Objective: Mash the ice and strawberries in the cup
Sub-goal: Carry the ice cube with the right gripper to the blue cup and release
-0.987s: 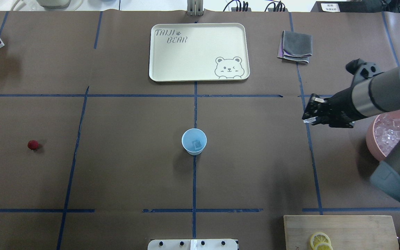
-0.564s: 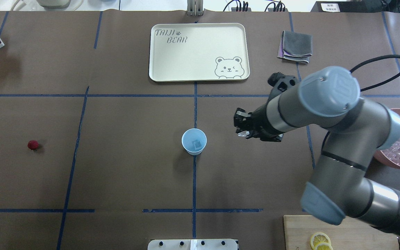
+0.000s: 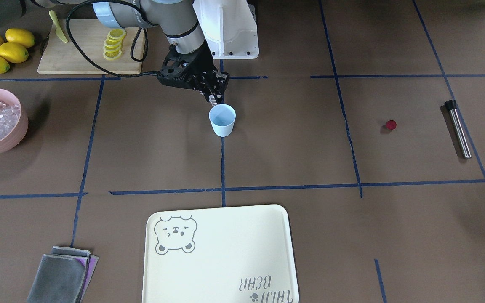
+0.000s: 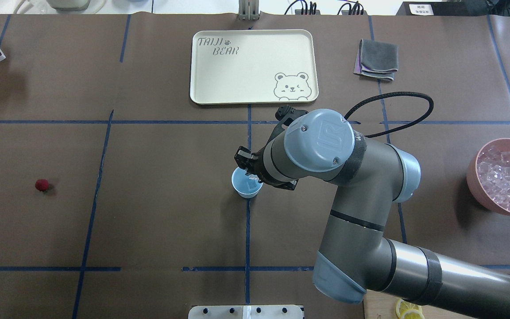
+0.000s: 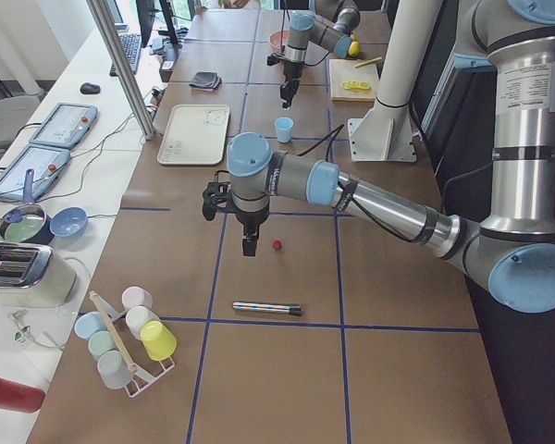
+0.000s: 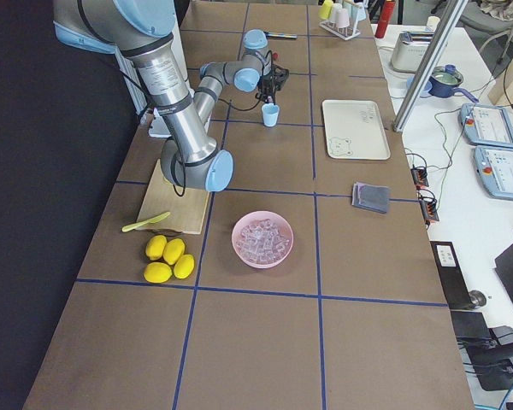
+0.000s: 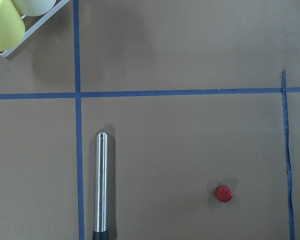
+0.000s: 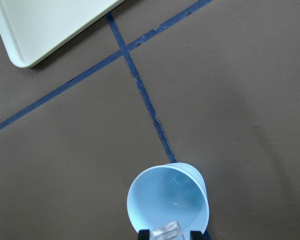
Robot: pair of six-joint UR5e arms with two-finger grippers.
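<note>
Your right gripper (image 3: 215, 99) is clamped on an ice cube (image 8: 166, 232) just over the cup (image 3: 222, 120) rim. Jaw state of left gripper (image 5: 248, 246), hanging near strawberry (image 7: 223, 193): can't tell.

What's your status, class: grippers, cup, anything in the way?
Right gripper shut on ice cube over blue cup. Left gripper: cannot tell. Strawberry on table, outside cup. Cup mouth unobstructed.

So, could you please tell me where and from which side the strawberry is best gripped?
Probably from straight above, closing across its middle: the strawberry is tiny, roundish and lies alone on the table, too low for a sideways approach. The metal rod lies well apart, so nothing crowds it.
</note>
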